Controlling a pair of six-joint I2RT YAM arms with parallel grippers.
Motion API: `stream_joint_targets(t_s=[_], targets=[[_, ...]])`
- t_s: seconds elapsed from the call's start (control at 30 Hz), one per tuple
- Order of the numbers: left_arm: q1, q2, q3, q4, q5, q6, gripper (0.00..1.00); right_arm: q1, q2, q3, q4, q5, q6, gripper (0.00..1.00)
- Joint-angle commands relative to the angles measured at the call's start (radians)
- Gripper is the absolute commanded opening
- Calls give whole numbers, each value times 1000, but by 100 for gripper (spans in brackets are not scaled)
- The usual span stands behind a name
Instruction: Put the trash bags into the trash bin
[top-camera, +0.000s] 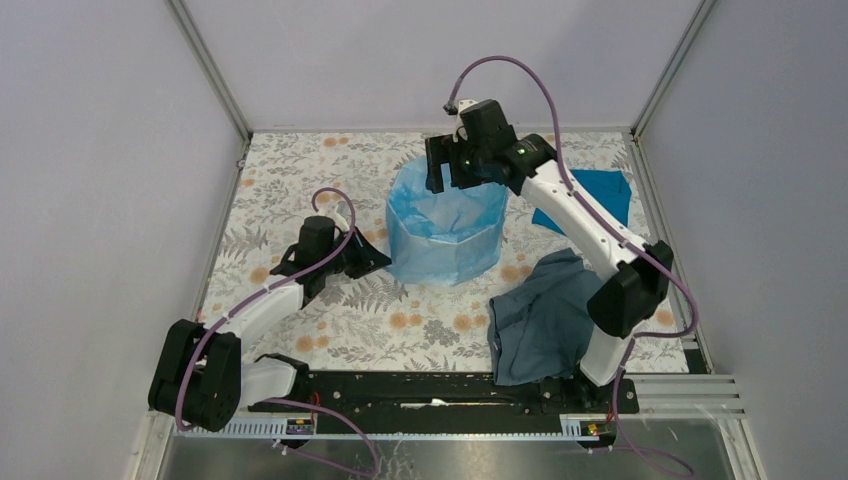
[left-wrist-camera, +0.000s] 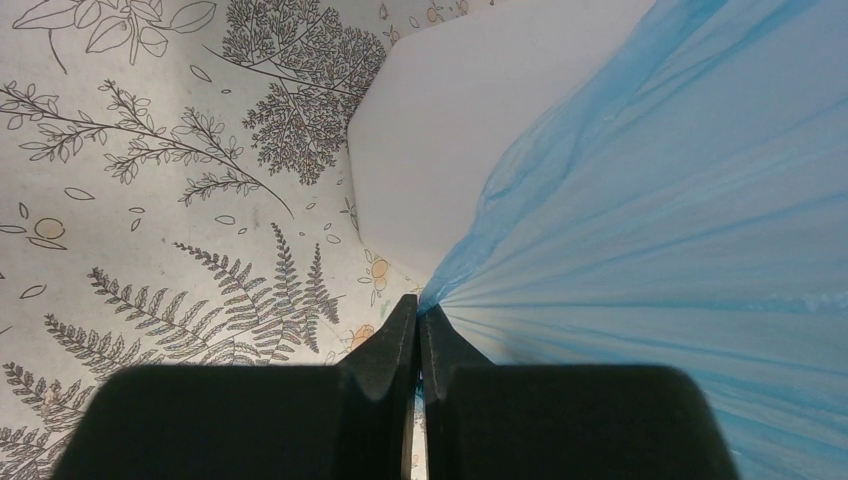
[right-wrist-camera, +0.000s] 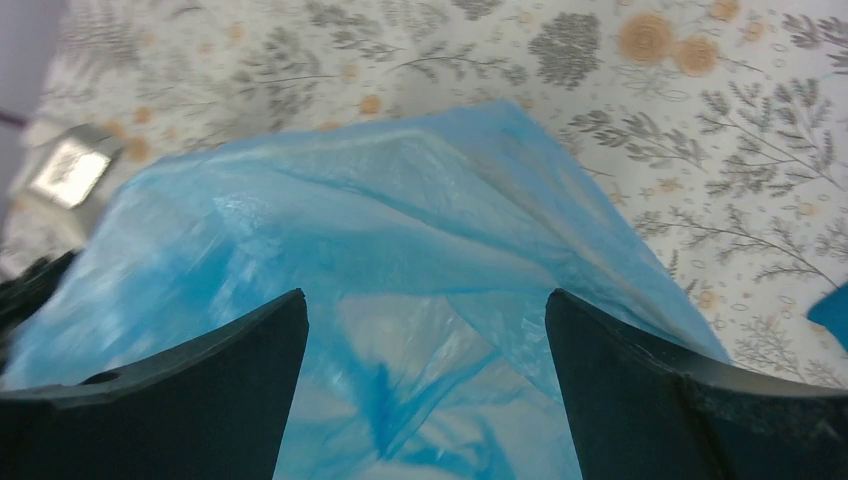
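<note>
Closest to the arm bases, on the right side of the flower-patterned table (top-camera: 300, 180), a dark grey-blue cloth (top-camera: 540, 315) lies crumpled beside the right arm's base. Further in, the left gripper (top-camera: 383, 262) sits low over the table at the left flank of the trash bin (left-wrist-camera: 430, 150), whose white faceted wall shows bare in the left wrist view. Its jaws are pressed together on a gathered pinch of the trash bag (top-camera: 445, 225), and the light-blue film fans out from the fingertips (left-wrist-camera: 400, 335) in tight pleats across the bin's side. The bag is draped over the bin: its film covers the outer wall nearly down to the table on the near side and sags into the mouth in glossy wrinkles. Beyond that, the right gripper (top-camera: 455, 180) hangs above the bin's far rim, pointing down toward the opening. Its jaws stand wide apart, gripping nothing, with the wrinkled film spread below and between them in the right wrist view; whether it touches either finger cannot be told. Farthest to the right, a teal cloth (top-camera: 600, 195) lies flat near the table's back corner
</note>
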Motion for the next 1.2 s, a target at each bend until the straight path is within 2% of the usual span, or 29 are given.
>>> stream_joint_targets(t_s=[0.0, 0.07, 0.1, 0.23, 0.33, 0.53, 0.63, 0.77, 0.9, 1.0, 1.17], targets=[[-3, -19, 29, 36, 15, 10, 4, 4, 37, 88, 18, 257, -31, 96], [-3, -24, 33, 38, 20, 9, 2, 15, 54, 98, 12, 343, -28, 97], [-3, -27, 38, 34, 22, 10, 2, 20, 57, 110, 1, 339, -26, 98], [-3, -33, 60, 21, 31, 13, 2, 56, 15, 78, -12, 207, -8, 100], [-3, -27, 76, 20, 53, 13, 7, 80, -47, 22, -46, 184, 1, 100], [-3, -40, 78, 15, 69, 22, 21, 88, -153, -90, -119, 116, 5, 100], [-1, -37, 88, -19, 52, 79, 29, 115, -176, -170, -83, 56, 8, 98], [28, -40, 131, -124, 6, 136, 34, 177, -148, -245, -25, -23, 27, 89], [33, -125, 105, -106, -18, 108, 54, 214, -122, -299, 48, -67, 75, 75], [40, -163, 119, -125, -35, 146, 63, 208, -165, -325, 118, -22, 90, 76], [44, -177, 185, -209, -68, 217, 68, 131, -189, -246, 92, 46, 38, 80]])
